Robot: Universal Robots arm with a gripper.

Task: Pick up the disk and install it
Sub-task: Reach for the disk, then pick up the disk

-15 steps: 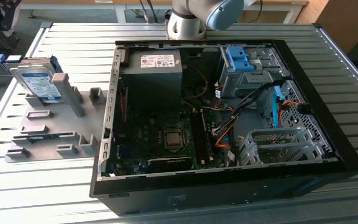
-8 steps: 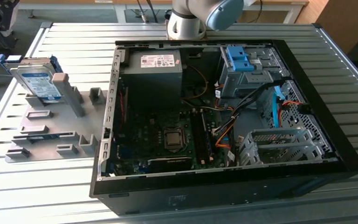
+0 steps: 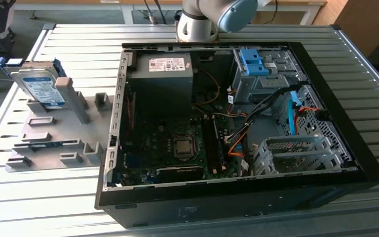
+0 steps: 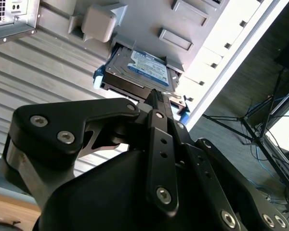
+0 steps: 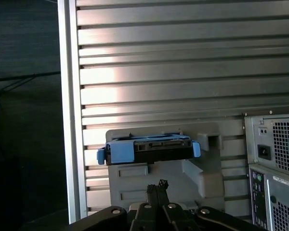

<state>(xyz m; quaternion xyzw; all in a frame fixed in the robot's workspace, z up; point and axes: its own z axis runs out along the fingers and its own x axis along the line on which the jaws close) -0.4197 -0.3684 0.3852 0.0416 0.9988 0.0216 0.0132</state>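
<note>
On a grey stand (image 3: 77, 131), disk (image 3: 39, 88) propped on edge (blue rails (image 5: 120, 151)), jaws closed, empty, apart from it

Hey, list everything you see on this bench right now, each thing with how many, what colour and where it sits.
disk: one, silver with blue rails, standing tilted in the fixture at the exterior view's left
fixture: one, grey, on the table beside the case
computer case: one, black, open, lying on the table
power supply: one, grey with a white sticker, inside the case
brackets: count unclear, blue, atop the grey bay inside the case
motherboard: one, dark, on the case floor
table: one, silver, slatted, under everything
arm: one, grey and light blue, behind the case
gripper: one, black, shut and empty, apart from the disk
</note>
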